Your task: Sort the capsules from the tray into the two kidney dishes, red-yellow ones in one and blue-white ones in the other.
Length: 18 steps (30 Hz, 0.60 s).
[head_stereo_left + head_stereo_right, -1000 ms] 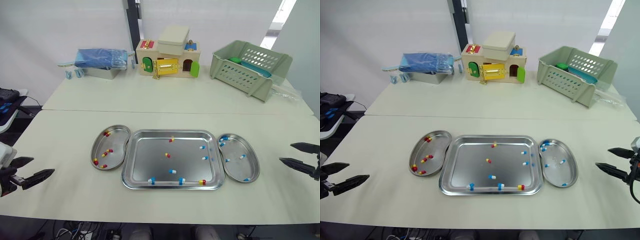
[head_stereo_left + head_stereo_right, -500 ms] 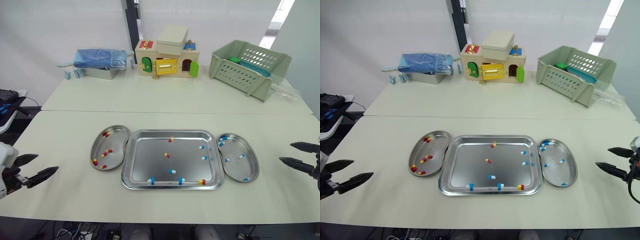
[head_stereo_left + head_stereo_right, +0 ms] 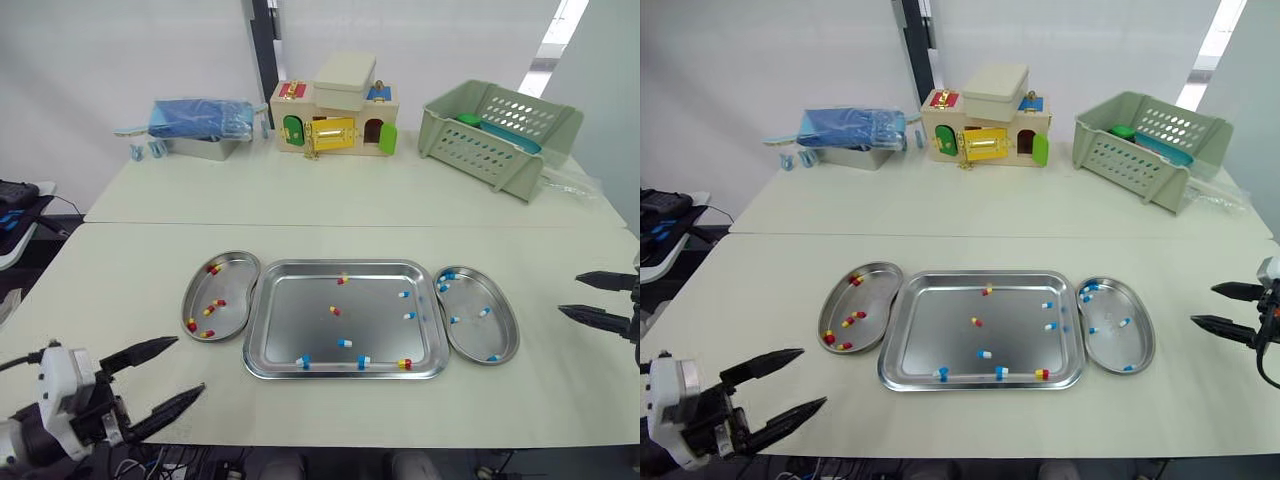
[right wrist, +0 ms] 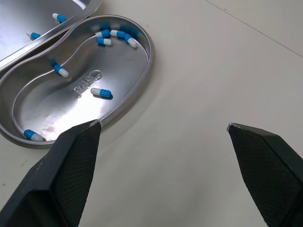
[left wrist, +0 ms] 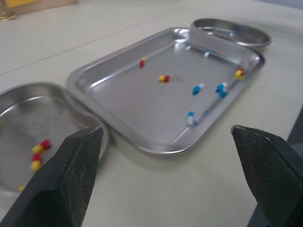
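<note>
Left gripper (image 3: 190,365): fingers (image 5: 71,179) spread wide, nothing between them, low over the near left of the desk (image 3: 120,290), pointing toward the tray (image 3: 375,320). Right gripper (image 3: 569,295): fingers (image 4: 71,170) likewise parted and empty, hovering at the right, just beyond the right kidney dish (image 3: 503,335).

Outward from there: tray at the centre of the desk, a dish close against each short side. Left kidney dish (image 3: 232,285) holding several red-yellow capsules (image 3: 213,303); right kidney dish holding several blue-white capsules (image 3: 484,313). Not yet sorted, on the tray floor: three red-yellow (one by the far rim, one mid-floor, one in the near right corner) and five blue-white (two toward the right side, three in the near part).

Handling, as judged: very light, small, smooth and rounded, with thin rigid shells. Likely to roll or skid on polished steel when nudged, and to squirt out of a hard pinch. Best taken across the short waist, fingertips low to the tray floor, closing gently from both long sides. Harder for those lying against the near rim, with the wall blocking one finger; probably easier pinched along the rim line. Possibly crushable, so no more squeeze than needed.

Beyond, along the far desk: toy house (image 3: 335,115), green basket (image 3: 500,125), well apart from the work.
</note>
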Each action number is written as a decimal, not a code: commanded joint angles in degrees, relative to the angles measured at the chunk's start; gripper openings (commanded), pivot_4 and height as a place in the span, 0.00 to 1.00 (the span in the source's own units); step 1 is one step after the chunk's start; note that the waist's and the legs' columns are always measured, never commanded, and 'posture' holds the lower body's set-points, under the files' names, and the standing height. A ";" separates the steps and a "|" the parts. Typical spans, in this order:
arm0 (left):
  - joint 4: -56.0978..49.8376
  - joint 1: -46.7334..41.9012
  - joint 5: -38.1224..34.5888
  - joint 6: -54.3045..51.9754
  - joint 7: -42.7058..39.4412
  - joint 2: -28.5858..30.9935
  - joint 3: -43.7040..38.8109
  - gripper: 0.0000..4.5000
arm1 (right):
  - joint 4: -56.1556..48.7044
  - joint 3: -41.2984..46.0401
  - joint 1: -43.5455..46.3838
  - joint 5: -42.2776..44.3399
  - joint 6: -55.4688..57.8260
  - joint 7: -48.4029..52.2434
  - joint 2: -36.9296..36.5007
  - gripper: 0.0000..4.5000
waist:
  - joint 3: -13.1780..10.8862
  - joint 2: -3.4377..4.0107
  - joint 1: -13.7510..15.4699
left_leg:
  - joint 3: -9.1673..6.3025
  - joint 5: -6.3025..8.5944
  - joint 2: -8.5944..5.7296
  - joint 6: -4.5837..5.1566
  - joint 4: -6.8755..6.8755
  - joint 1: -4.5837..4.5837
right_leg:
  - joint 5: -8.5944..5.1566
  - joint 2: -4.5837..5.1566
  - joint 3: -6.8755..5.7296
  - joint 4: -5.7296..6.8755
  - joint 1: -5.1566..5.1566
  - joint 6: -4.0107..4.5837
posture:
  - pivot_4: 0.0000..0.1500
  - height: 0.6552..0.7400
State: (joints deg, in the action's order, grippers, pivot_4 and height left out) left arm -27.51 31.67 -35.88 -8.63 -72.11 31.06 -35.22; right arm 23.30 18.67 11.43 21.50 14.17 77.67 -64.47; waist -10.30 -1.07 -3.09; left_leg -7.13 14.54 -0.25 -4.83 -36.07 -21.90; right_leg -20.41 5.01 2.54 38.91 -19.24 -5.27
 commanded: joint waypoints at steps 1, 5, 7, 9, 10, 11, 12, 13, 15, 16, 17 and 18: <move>-3.22 4.73 -0.23 7.03 -3.39 -3.80 4.31 0.99 | -1.74 0.67 1.08 0.43 -0.08 1.25 -1.76 1.00 | 0.00 0.01 -0.05 | 0.01 0.00 0.00 0.00 0.01 0.00 | 0.00 0.00 0.01 -0.01 0.00 0.00 | 1.00 1.00; -0.93 8.19 1.15 15.08 -7.79 -6.41 8.38 0.99 | -1.60 0.50 1.13 -0.06 -0.39 2.25 -2.31 1.00 | 0.01 0.02 0.20 | 0.02 0.00 0.00 0.00 0.00 0.01 | 0.00 0.00 0.00 -0.01 0.00 0.00 | 1.00 1.00; 0.90 8.42 1.31 19.09 -9.47 -7.15 9.53 0.99 | -1.15 0.38 1.16 -0.36 -0.71 2.66 -2.54 1.00 | 0.01 0.02 0.27 | 0.03 0.00 -0.01 0.00 -0.01 0.01 | 0.00 0.00 0.00 -0.01 0.01 0.00 | 1.00 1.00; 1.90 8.11 1.15 21.16 -8.84 -8.13 10.33 0.99 | -1.00 0.11 1.28 -0.65 -0.89 2.69 -2.47 1.00 | 0.02 0.05 0.29 | 0.03 0.00 -0.01 0.01 -0.01 0.01 | 0.00 0.00 0.00 -0.02 0.01 0.00 | 1.00 1.00; 1.94 8.00 0.99 21.73 -8.28 -8.42 10.82 0.99 | -1.00 -0.05 1.32 -0.79 -1.03 2.68 -2.42 1.00 | 0.01 0.04 0.28 | 0.04 0.01 -0.01 0.01 -0.01 0.01 | 0.00 0.00 0.01 -0.03 0.01 0.00 | 1.00 1.00; 1.88 8.10 0.83 22.16 -7.80 -8.50 11.21 0.99 | -1.05 -0.04 1.24 -0.86 -1.11 2.72 -2.40 1.00 | 0.01 0.04 0.27 | 0.03 0.01 -0.01 0.02 0.00 0.01 | 0.00 0.00 0.01 -0.04 0.01 0.00 | 1.00 1.00; 1.82 8.18 0.77 22.29 -6.78 -8.84 11.66 0.99 | -1.13 -0.03 1.26 -0.84 -1.13 2.78 -2.38 1.00 | 0.01 0.04 0.27 | 0.03 0.01 0.00 0.02 0.00 0.01 | 0.00 0.00 0.00 -0.04 0.01 0.00 | 1.00 1.00; 2.08 8.16 1.08 23.28 -6.41 -9.27 12.23 0.99 | -1.20 -0.08 1.33 -0.86 -1.30 2.92 -2.43 1.00 | 0.02 0.04 0.27 | 0.02 0.01 0.00 0.02 0.00 0.01 | 0.00 0.00 0.00 -0.04 0.01 0.00 | 1.00 1.00; 2.55 8.68 1.69 24.19 -4.77 -10.02 12.90 0.99 | -1.93 0.13 1.59 -0.48 -1.20 3.28 -2.70 1.00 | 0.01 0.04 0.23 | 0.03 0.01 -0.01 0.02 0.00 0.01 | 0.00 0.00 0.01 -0.04 0.01 0.00 | 1.00 1.00; 2.69 9.01 1.63 24.24 -3.97 -10.08 13.04 0.99 | -3.39 0.40 1.83 0.43 -0.07 3.78 -2.97 1.00 | 0.01 0.04 0.20 | 0.03 0.01 -0.01 0.02 -0.01 0.01 | 0.00 0.00 0.01 -0.04 0.01 -0.01 | 1.00 1.00; 2.82 9.32 1.71 24.29 -3.44 -10.00 13.09 0.99 | -5.62 0.62 2.29 1.85 2.12 4.39 -3.43 1.00 | 0.01 0.05 0.17 | 0.03 0.01 -0.01 0.02 -0.01 0.01 | 0.00 0.00 0.01 -0.04 0.01 -0.01 | 1.00 1.00; 2.96 9.46 1.70 24.73 -3.25 -9.94 13.13 0.99 | -8.99 0.60 3.17 3.88 5.25 5.29 -4.19 1.00 | -0.01 0.18 0.05 | 0.02 0.01 0.00 0.02 0.00 0.01 | 0.00 -0.01 0.00 -0.04 0.01 -0.01 | 1.00 1.00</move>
State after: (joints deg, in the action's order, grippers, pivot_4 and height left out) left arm -24.15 40.12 -33.96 14.79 -76.08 21.00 -22.49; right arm 19.45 17.77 12.38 22.22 16.70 81.48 -65.89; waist -10.31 -0.89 -3.04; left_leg -7.10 14.55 -0.25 -4.81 -36.08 -21.89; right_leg -20.41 4.99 2.56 38.89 -19.24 -5.27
